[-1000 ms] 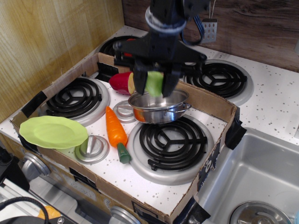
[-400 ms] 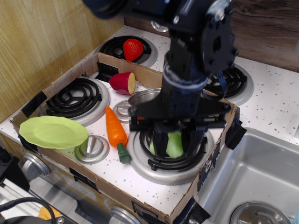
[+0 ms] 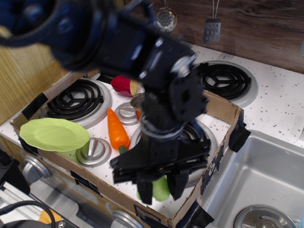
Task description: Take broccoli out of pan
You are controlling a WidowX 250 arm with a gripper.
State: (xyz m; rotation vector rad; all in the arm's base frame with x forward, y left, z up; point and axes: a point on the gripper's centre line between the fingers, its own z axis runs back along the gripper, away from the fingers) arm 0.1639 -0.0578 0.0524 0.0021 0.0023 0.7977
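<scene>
My gripper (image 3: 160, 190) is low over the front of the toy stove, near the cardboard's front edge, and it is shut on the light-green broccoli (image 3: 160, 188), which shows between the fingers. The steel pan (image 3: 137, 101) is almost wholly hidden behind my arm; only a sliver of its rim shows left of the arm, behind the front-right burner (image 3: 205, 142). The broccoli is well clear of the pan, in front of it.
An orange carrot (image 3: 116, 128) lies left of the arm. A lime-green plate (image 3: 53, 134) sits at front left. A stove knob (image 3: 93, 150) is beside it. A red and yellow cut fruit (image 3: 124, 85) lies behind. The sink (image 3: 266, 185) is at right.
My gripper has carried the broccoli from above the pan forward and down, past the front-right burner to the front edge of the stove. The arm now covers the pan.
</scene>
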